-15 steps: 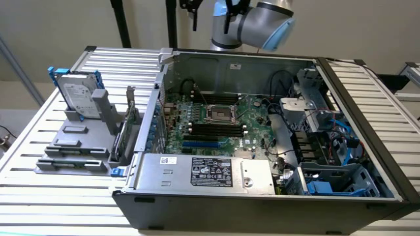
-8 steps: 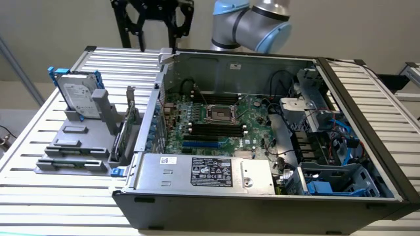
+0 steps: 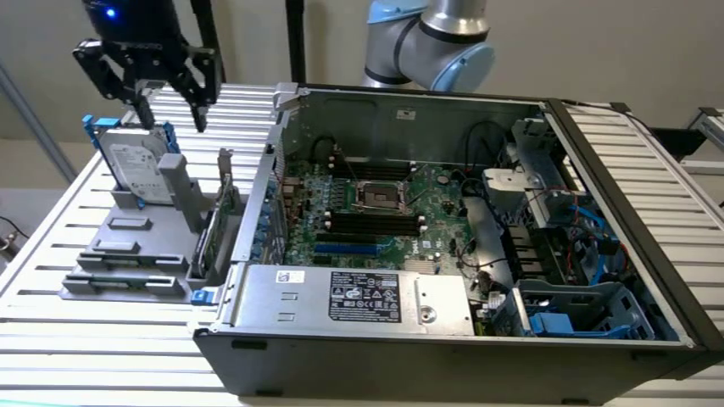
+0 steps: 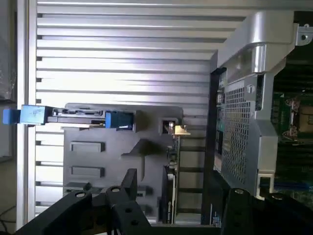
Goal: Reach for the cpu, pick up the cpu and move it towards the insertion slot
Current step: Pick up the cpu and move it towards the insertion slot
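Fingers spread and empty, the gripper (image 3: 172,108) hangs upper left in the exterior view above the grey holder (image 3: 136,259), its cpu (image 4: 177,129) a half-hidden pale sliver.

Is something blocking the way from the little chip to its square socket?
Yes. The metal side wall of the computer case stands between the cpu, in the grey holder outside, and the insertion slot inside. The case is open on top, so the way over the wall looks free.
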Motion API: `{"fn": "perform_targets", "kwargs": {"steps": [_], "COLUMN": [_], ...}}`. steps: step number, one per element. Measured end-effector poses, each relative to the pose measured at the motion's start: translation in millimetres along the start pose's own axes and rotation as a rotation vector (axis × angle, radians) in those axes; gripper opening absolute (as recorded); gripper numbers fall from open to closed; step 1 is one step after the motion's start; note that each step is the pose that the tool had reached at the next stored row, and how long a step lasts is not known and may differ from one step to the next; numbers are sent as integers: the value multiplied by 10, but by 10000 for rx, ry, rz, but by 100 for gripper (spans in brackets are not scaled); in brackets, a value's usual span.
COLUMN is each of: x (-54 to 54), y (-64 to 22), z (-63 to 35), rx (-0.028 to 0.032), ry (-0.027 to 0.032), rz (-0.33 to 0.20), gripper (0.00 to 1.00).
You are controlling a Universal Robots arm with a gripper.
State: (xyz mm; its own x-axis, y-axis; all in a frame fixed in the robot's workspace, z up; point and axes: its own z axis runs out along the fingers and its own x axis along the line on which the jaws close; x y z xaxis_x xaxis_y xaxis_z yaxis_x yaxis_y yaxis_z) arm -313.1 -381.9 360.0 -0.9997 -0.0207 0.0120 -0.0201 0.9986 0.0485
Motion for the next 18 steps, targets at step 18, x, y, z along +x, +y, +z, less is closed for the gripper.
{"fn": "perform_targets", "kwargs": {"steps": [18], "x": [810], "y": [-156], "z": [288], "rx": [103], "ry": [-115], "rz": [11], "gripper": [42]}}
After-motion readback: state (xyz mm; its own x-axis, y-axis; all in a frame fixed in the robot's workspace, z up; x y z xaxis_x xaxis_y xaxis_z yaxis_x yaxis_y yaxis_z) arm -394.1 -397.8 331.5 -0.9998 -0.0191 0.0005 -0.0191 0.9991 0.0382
